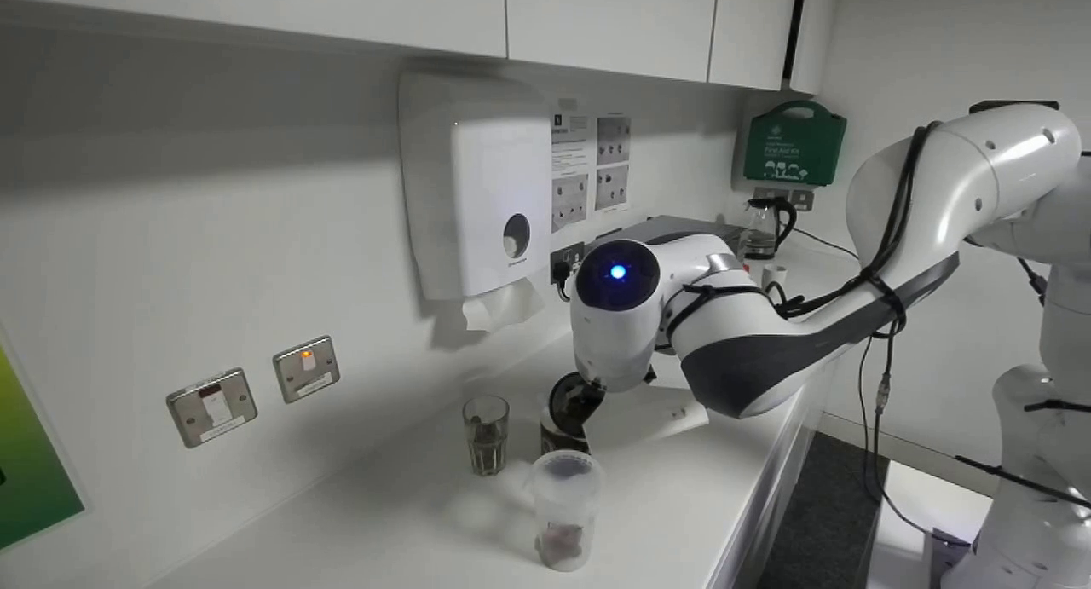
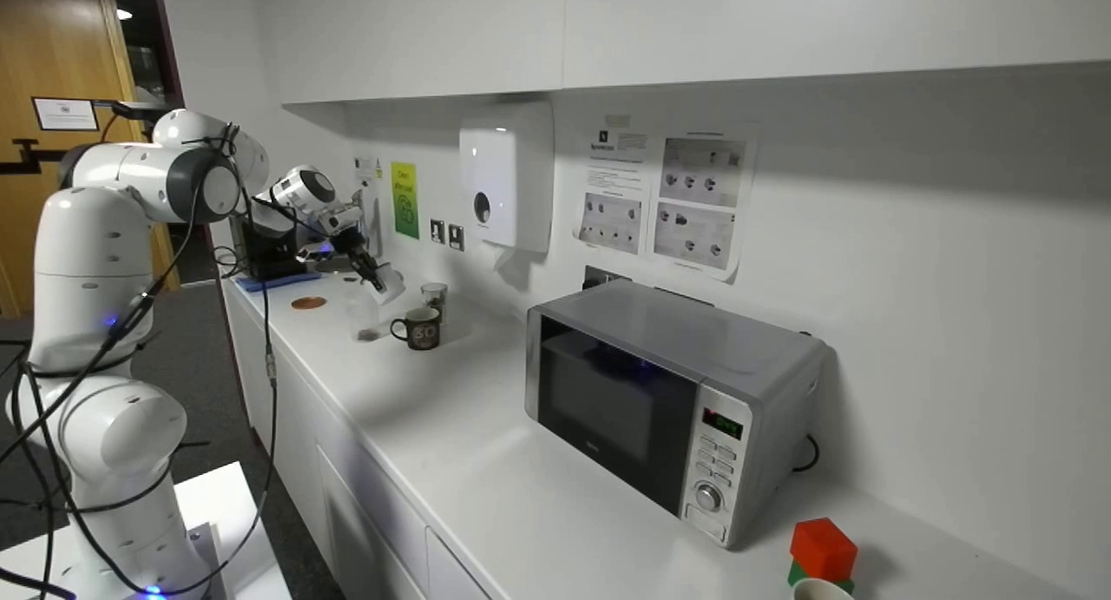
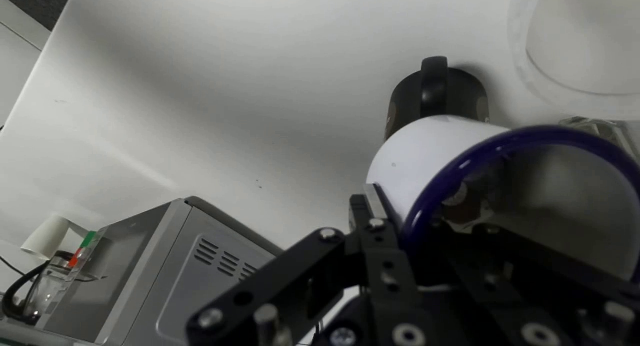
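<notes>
My gripper is shut on the wall of a white mug with a dark blue rim. In the wrist view one finger lies along the mug's outside; the other reaches into its dark mouth, its tip hidden. The mug hangs tilted above the counter, also seen in an exterior view. A black mug stands close by, partly behind the held mug in the wrist view. Beside it are a drinking glass and a tall translucent plastic tub with something reddish-dark at the bottom.
A grey microwave sits farther along the counter. Past it are a red block, a white cup and a glass kettle. A towel dispenser hangs on the wall, under the cupboards.
</notes>
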{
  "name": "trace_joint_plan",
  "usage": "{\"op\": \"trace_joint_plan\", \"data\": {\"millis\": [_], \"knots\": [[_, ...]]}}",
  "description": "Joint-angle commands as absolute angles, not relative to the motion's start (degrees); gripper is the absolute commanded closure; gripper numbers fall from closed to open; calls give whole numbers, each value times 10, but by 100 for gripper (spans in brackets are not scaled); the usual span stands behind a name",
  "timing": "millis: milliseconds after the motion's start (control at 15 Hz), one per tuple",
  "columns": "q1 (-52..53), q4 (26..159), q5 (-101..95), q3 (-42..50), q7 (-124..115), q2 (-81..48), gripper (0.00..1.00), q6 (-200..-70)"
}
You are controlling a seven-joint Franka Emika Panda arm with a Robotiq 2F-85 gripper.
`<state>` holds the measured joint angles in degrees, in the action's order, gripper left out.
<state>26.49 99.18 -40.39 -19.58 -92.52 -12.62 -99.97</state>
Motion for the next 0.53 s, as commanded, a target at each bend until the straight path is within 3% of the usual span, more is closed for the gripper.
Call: {"op": "trace_joint_plan", "data": {"millis": [0, 467], "knots": [[285, 945, -441, -188, -926, -147, 98, -956], [301, 917, -498, -186, -928, -172, 98, -924]]}}
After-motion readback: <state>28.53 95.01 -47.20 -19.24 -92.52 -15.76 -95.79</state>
